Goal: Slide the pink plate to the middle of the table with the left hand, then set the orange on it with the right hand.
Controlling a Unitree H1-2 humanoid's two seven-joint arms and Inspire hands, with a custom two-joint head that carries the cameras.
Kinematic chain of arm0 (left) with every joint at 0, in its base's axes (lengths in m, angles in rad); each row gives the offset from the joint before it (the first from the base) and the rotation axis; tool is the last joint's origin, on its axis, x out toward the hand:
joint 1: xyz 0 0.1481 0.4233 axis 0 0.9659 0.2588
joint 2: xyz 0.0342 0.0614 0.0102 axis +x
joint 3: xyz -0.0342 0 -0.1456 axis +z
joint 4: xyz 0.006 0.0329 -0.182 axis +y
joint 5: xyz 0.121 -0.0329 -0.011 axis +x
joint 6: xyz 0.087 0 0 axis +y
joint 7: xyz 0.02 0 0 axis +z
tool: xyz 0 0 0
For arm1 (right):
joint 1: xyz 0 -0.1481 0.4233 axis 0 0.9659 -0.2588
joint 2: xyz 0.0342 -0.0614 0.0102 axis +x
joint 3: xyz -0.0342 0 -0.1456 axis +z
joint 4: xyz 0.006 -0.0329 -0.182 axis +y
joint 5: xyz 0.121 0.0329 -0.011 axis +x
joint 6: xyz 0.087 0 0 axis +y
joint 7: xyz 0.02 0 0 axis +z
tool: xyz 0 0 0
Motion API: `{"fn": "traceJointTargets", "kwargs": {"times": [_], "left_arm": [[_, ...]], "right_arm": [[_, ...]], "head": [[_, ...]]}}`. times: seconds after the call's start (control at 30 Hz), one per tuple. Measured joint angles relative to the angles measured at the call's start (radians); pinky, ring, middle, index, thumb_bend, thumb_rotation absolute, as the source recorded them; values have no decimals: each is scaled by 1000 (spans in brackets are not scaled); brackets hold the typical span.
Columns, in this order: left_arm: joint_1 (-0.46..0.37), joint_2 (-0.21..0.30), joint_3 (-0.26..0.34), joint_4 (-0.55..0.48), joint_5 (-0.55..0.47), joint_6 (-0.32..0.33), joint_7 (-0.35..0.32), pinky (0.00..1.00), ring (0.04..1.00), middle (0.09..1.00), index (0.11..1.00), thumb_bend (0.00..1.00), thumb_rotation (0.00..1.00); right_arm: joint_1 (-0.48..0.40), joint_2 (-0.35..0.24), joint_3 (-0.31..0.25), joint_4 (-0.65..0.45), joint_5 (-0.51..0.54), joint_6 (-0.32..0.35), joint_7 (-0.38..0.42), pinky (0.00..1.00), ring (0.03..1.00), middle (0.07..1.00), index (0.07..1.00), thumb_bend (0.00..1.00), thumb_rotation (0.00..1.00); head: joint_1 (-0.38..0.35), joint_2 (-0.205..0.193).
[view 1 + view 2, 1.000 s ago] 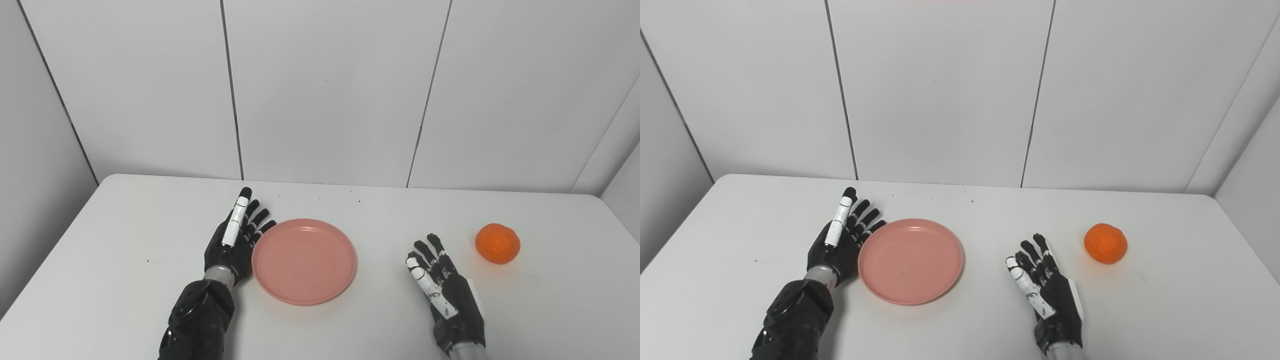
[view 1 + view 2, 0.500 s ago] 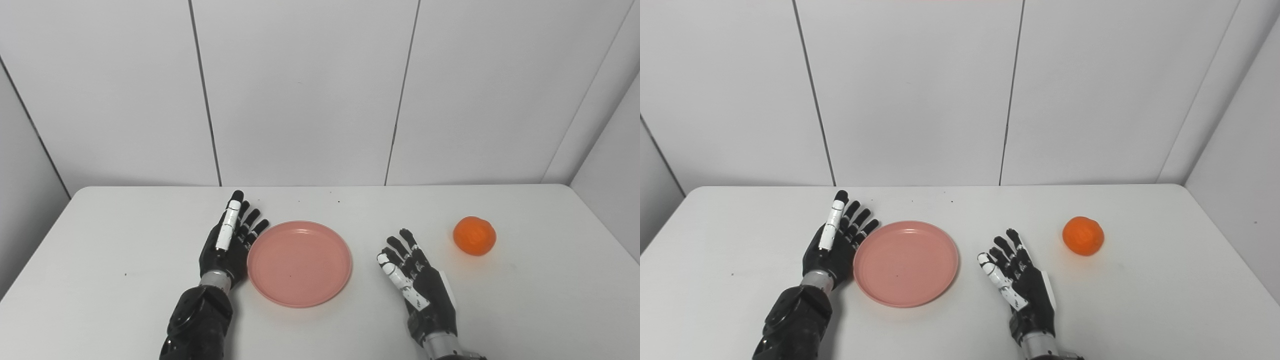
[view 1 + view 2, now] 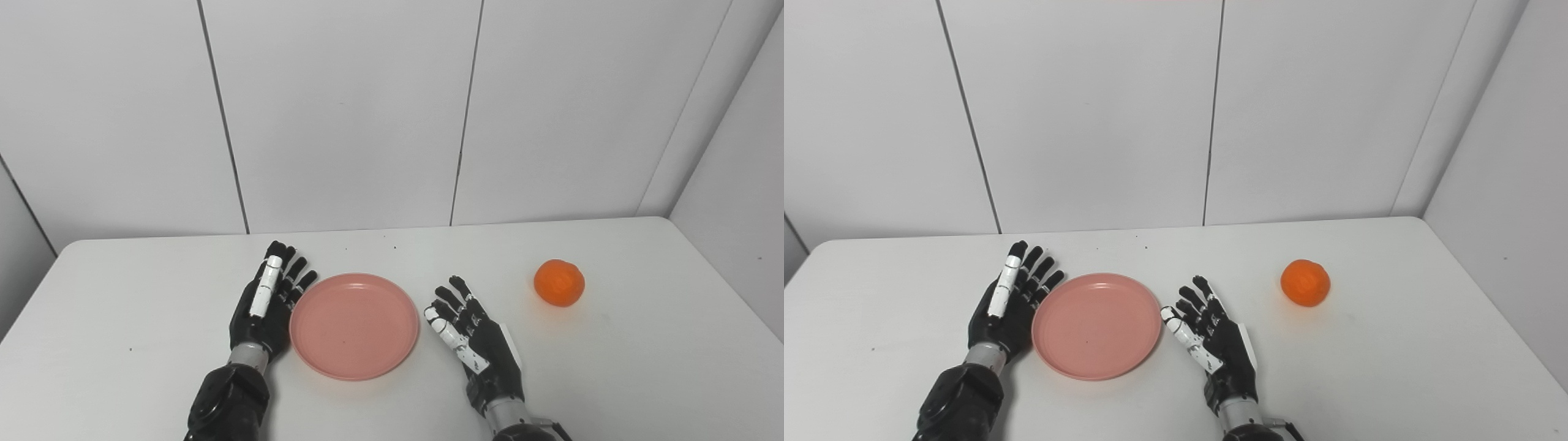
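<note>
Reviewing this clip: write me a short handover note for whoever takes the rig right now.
Left hand: open, flat against the left rim of the round pink plastic plate.
Right hand: open, empty, just right of the plate, not touching it.
Round orange fruit: on the white table, far right, untouched.
Done: plate sits about mid-table, nothing on it.
Left: reach right hand to the orange, grasp it, set it on the plate.

pink plate [image 3: 354, 326]: empty, flat, mid-table | orange [image 3: 558, 282]: right, apparently resting
</note>
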Motion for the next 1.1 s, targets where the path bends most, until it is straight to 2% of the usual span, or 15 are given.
{"fn": "traceJointTargets", "kwargs": {"times": [0.13,0.43,0.5,0.6,0.7,0.8,0.87,0.97,1.1], "left_arm": [[1,0,-1,5,0,-10,-7,886,962,992,1000,745,493],[7,-1,-3,7,0,-22,-26,907,970,990,1000,757,496],[11,-1,-6,8,1,-32,-32,903,975,998,1000,749,506],[15,2,-16,13,6,-48,-47,901,968,992,1000,737,468],[19,11,-30,21,21,-71,-64,912,962,982,1000,778,446],[19,22,-54,35,43,-93,-82,911,960,984,1000,800,462],[19,27,-66,36,62,-101,-84,915,950,979,1000,803,422],[19,27,-74,37,85,-110,-82,951,954,981,1000,752,360],[22,27,-88,38,110,-124,-82,967,957,998,1000,714,367]], "right_arm": [[0,-1,0,0,-1,0,2,914,876,874,921,680,354],[4,-1,-8,-8,17,2,3,921,868,880,925,640,305],[8,-1,-7,-12,16,1,3,894,862,877,923,633,306],[17,-1,-4,-20,-11,-4,2,829,846,862,904,609,294],[35,-4,13,-31,-75,-39,-17,782,818,838,878,600,339],[51,-17,27,-30,-158,-77,-38,783,811,824,851,604,338],[52,-18,22,-37,-181,-83,-59,773,801,818,841,602,334],[49,-21,11,-83,-198,-83,-68,716,774,805,825,622,368],[29,-21,-9,-139,-199,-82,-79,700,751,792,805,644,361]], "head": [[0,0],[5,-3],[5,-2],[11,-2],[11,0],[20,2],[20,2],[20,0],[20,-5]]}}
